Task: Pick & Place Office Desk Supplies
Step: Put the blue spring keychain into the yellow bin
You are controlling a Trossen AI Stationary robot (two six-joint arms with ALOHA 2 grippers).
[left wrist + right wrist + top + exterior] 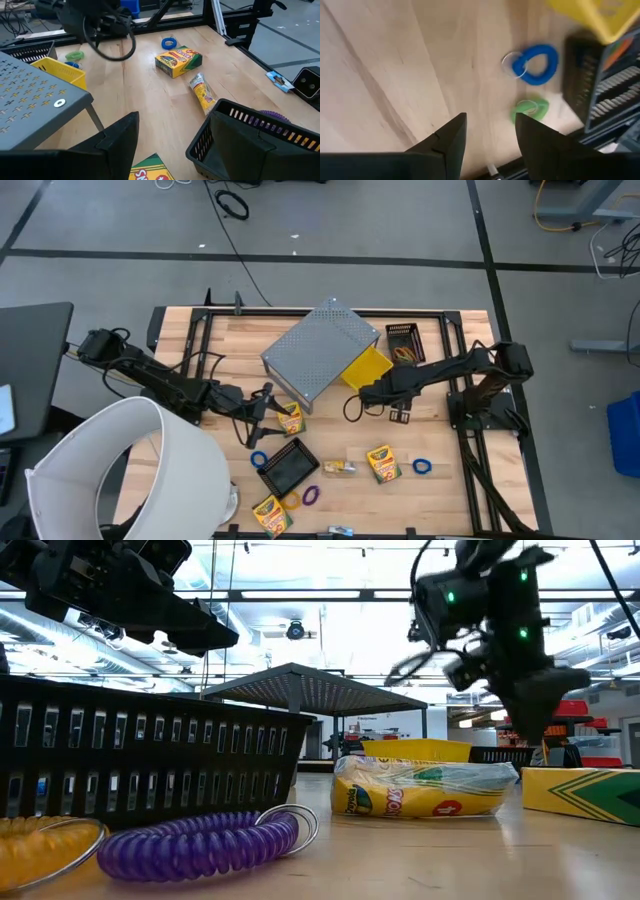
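Three yellow-and-green crayon boxes lie flat on the wooden table (200, 340): one (290, 418) near the middle, one (383, 463) at the near right, one (270, 513) at the near edge. My left gripper (265, 405) stands open just left of the middle box (150, 171), which shows between its fingers. My right gripper (490, 132) is open and points down over bare wood; beyond its fingertips lie a blue loop (535, 64) and a green loop (530, 110). A multicoloured packet (340, 468) and more loops (311, 494) lie near the front.
A grey perforated stand (320, 350) and a yellow tray (365, 367) stand at the far middle, with a small black basket (405, 343) beside them. Another black basket (290, 465) sits near the front. A big white cylinder (130, 470) fills the near left corner.
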